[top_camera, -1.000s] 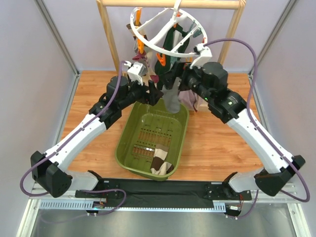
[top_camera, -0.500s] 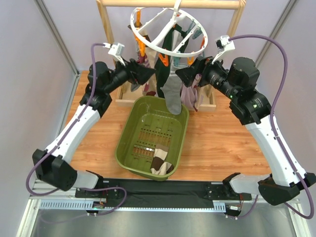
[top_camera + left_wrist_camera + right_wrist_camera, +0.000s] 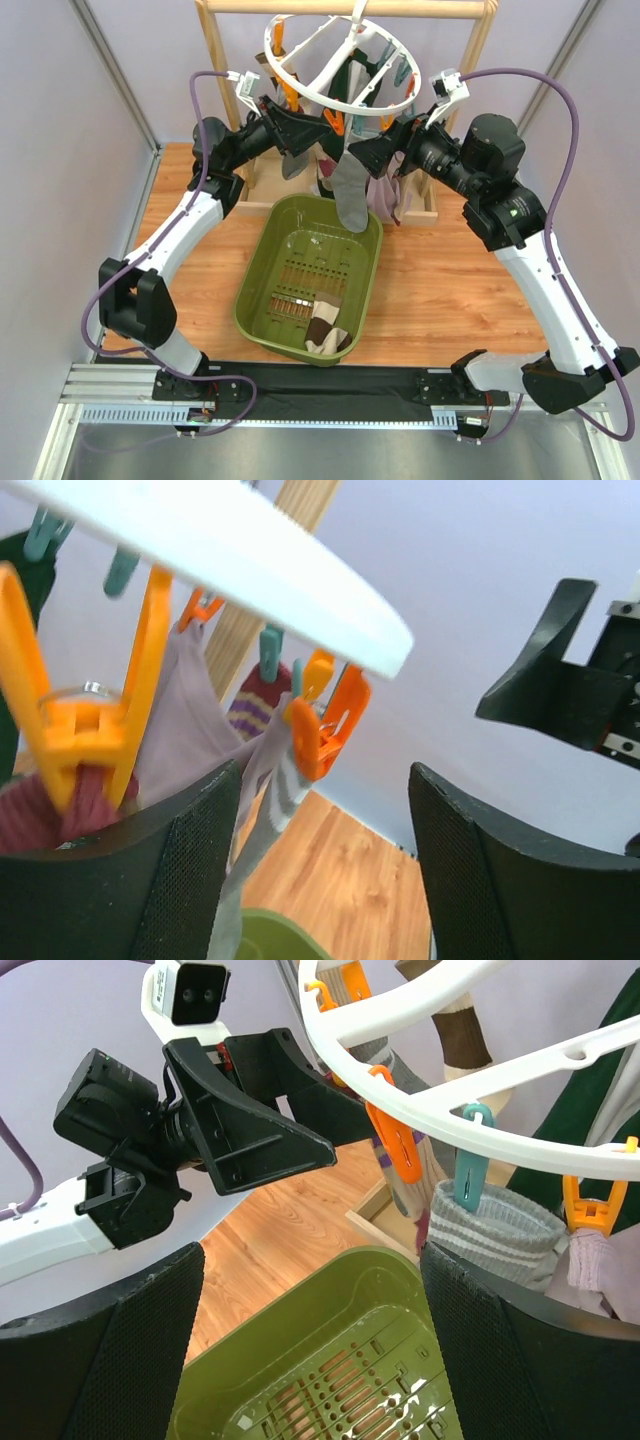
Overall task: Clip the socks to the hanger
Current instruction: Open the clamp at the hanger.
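Two grippers are hovering by the ring hanger (image 3: 250,565): a second ago both were already open close to the grey sock (image 3: 350,195), and now they are sitting apart on either side of it. The left gripper (image 3: 318,128) is standing spread with nothing between its fingers, and the right gripper (image 3: 362,152) is likewise gaping wide and empty. The grey sock is dangling on its own beneath the near rim of the hanger, its toe reaching down over the far edge of the green basket (image 3: 372,280). That suggests the clip is holding and this sock is finished.

One brown and cream sock (image 3: 322,330) is lying at the near end of the basket, apparently waiting its turn. Several other socks are already hanging in a bunch under the ring, crowding the orange and teal clips. The hanger itself is hanging tilted from the wooden rack (image 3: 222,70) at the far side of the table (image 3: 450,290). Any descent toward the basket is likely needing to skirt the dangling grey sock.
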You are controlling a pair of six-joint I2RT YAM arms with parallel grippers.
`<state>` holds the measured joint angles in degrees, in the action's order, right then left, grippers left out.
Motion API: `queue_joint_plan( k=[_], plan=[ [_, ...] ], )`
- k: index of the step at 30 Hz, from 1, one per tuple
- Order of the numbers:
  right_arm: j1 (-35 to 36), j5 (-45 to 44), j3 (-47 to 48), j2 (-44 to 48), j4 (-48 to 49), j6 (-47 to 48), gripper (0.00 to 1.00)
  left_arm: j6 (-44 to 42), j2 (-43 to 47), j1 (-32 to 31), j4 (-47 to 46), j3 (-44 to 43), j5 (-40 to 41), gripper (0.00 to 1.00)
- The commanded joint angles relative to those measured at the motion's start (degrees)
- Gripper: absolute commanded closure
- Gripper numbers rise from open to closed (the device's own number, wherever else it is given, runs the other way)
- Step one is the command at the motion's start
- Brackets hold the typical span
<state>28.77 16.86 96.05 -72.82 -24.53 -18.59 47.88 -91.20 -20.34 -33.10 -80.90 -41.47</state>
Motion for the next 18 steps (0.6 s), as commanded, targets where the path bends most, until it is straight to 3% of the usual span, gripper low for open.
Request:
queue_joint_plan(
  k=[1,5,9,12,18],
  plan=[
    [-0.21,1.59,0.37,0.04,2.56,-1.19,0.11,5.81,-1.17,-0.23,-10.83,-2.07,-2.3,0.28],
    [-0.21,1.51,-0.34,0.57,3.0,-1.45,0.1,7.32,0.22,-0.67,-10.15,-0.49,-1.86,0.32],
    [-0.21,1.51,-0.95,0.83,3.62,-1.27,0.1,1.44,0.23,-2.51,-2.23,-2.59,-0.63,0.21],
    [-0.21,1.77,-1.04,0.92,3.53,-1.27,0.1,1.26,-0.82,-2.69,-2.24,-3.55,0.07,0.16],
    [-0.21,1.07,-1.74,1.71,3.27,0.04,0.1,1.86,-3.72,-3.66,-5.12,-5.32,-0.18,0.17]
  ],
)
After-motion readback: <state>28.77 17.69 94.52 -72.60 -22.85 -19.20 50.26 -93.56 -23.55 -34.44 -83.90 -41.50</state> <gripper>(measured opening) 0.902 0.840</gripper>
